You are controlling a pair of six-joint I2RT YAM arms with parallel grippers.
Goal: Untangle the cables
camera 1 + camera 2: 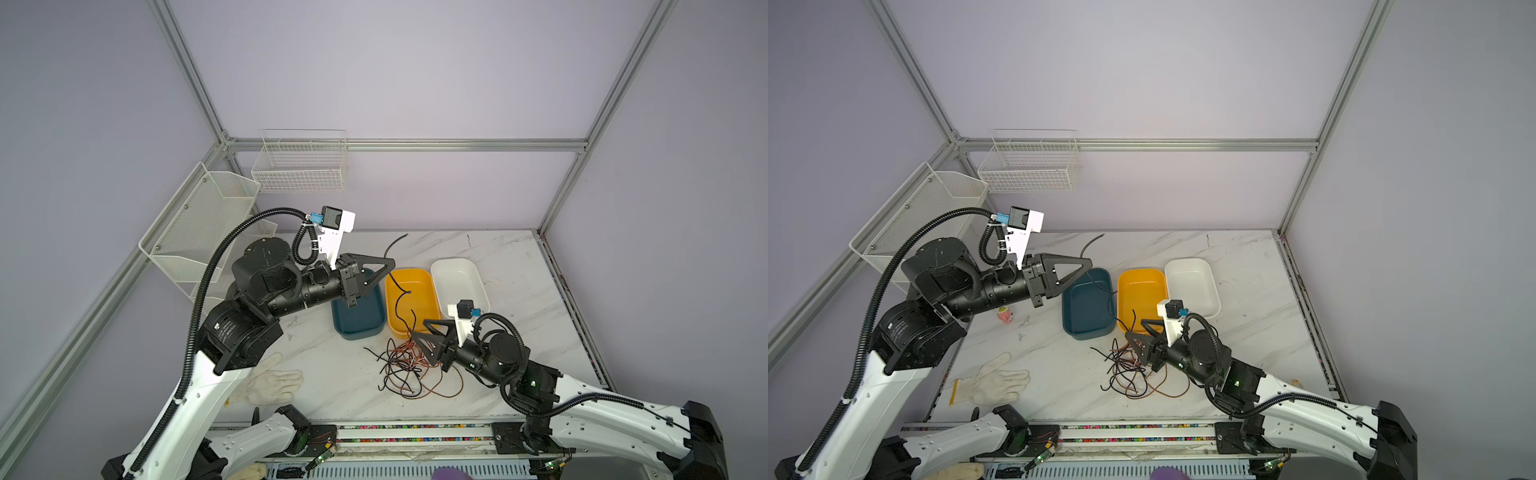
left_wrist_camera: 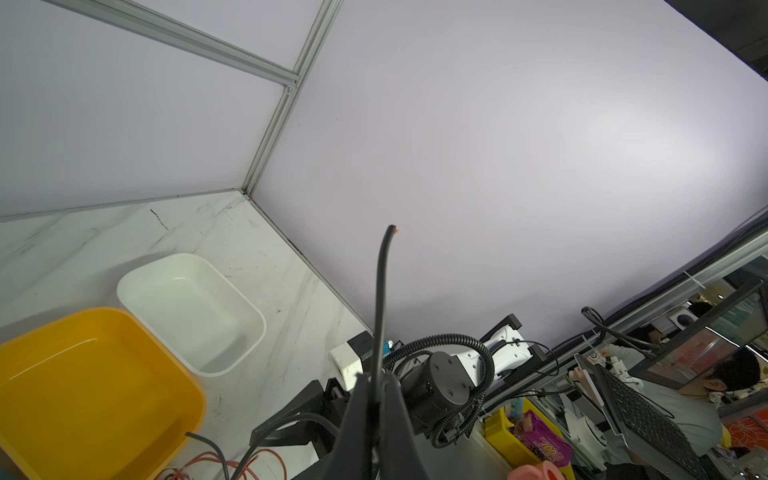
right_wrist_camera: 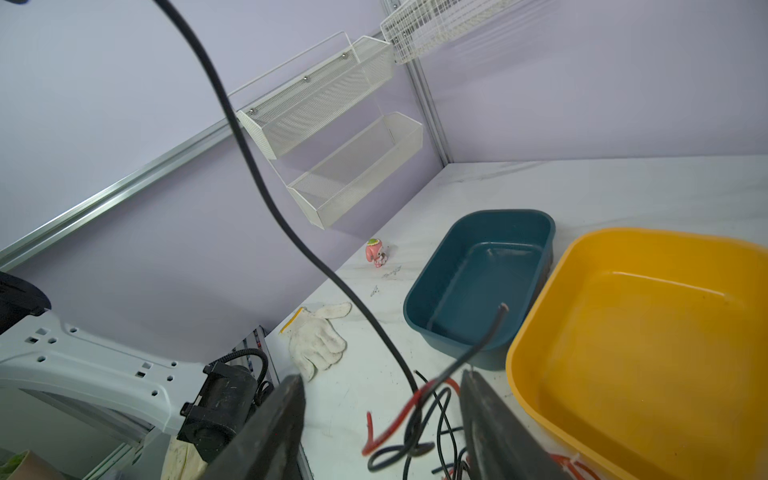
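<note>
Plainly, left wrist alone: left claw (image 2: 377,380) pinching black cable (image 2: 380,291); right claw (image 3: 382,376) apart.

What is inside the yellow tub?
Nothing shows inside the yellow tub: both wrist views show a bare floor. The black cable, pinched in the left gripper, only hangs above it. In both top views the right gripper covers its near corner.

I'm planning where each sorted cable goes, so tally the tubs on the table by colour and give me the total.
Blue tub: 1
Yellow tub: 1
White tub: 1
Total: 3 tubs
</note>
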